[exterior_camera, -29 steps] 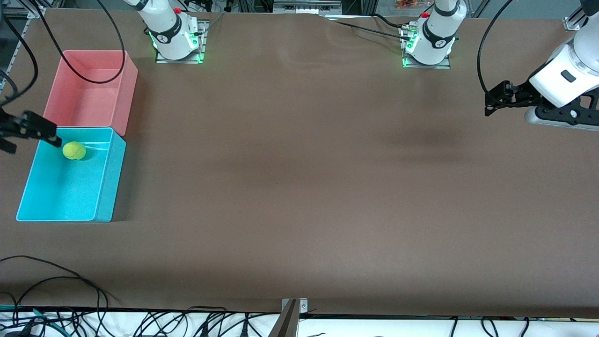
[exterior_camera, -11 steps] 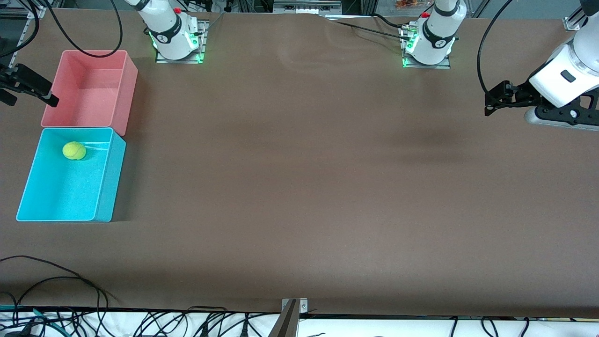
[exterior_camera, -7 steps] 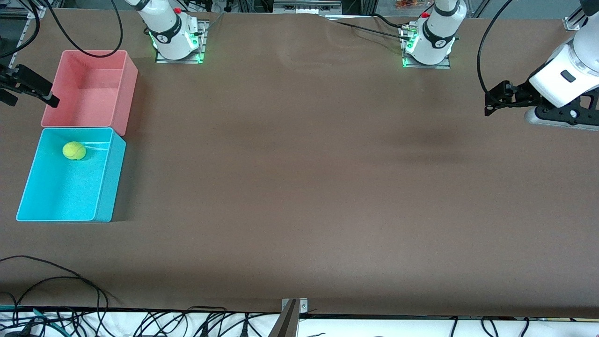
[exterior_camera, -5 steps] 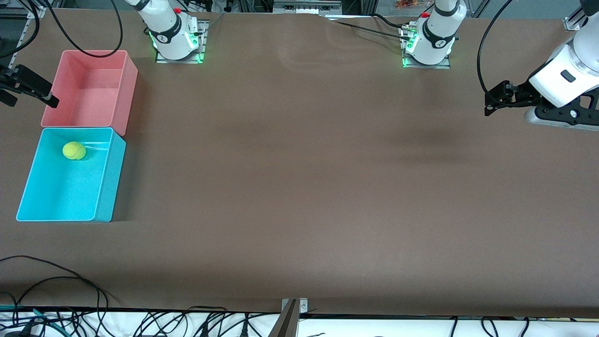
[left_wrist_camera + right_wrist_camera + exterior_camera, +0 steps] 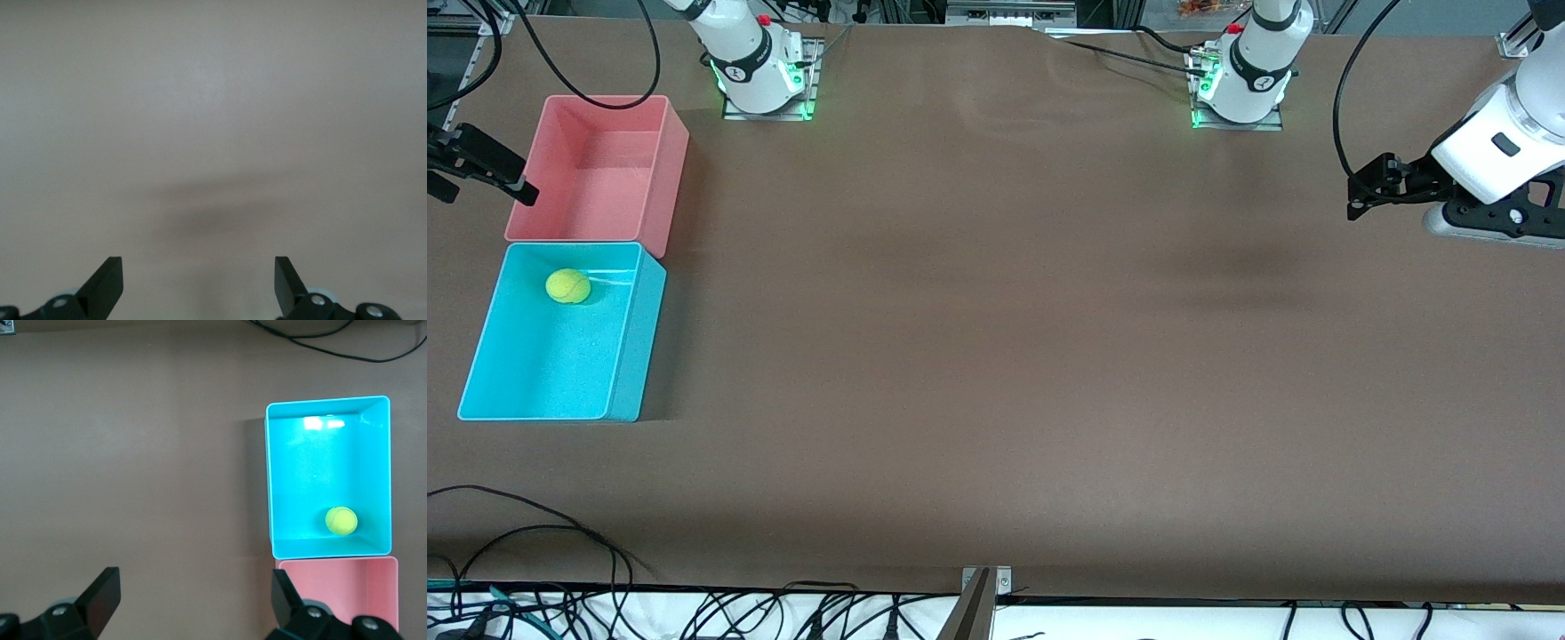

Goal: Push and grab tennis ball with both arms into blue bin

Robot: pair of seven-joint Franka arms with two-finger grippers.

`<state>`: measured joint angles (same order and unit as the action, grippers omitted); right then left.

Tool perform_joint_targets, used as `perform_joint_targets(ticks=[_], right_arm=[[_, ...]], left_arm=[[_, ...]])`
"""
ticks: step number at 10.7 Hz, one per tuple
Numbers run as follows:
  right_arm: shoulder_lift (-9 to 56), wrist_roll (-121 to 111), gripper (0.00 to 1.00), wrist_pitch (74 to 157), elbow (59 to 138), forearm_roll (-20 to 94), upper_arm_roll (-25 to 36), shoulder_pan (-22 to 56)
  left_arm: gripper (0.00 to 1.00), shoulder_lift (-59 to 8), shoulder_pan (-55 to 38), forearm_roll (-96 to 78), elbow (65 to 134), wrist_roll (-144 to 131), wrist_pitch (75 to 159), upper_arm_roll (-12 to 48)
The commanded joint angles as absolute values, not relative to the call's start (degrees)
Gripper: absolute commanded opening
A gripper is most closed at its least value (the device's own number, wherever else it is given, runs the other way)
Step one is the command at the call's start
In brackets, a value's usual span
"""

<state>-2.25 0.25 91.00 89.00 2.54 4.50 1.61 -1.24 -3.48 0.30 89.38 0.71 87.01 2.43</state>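
Tennis ball (image 5: 567, 286) inside blue bin (image 5: 628, 356), near the wall adjoining pink bin (image 5: 663, 169), right gripper (image 5: 480, 169) fingers apart, empty, up beside pink bin at table (image 5: 996, 356) edge, left gripper (image 5: 1356, 191) fingers apart, empty, over bare table at left arm's end
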Motion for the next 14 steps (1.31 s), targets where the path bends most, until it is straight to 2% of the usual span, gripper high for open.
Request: perform_joint_targets(ticks=[1, 14], right_arm=[[-2.46, -0.35, 1.00, 91.06, 88.68, 0.97, 3.96, 0.97], [-1.93, -2.11, 1.00, 90.44, 88.77, 0.79, 4.04, 0.88]], left_arm=[[1.00, -1.76, -3.87, 0.53, 87.80, 0.17, 85.78, 2.37], [1.00, -1.67, -3.78, 0.53, 87.80, 0.17, 85.78, 2.99]])
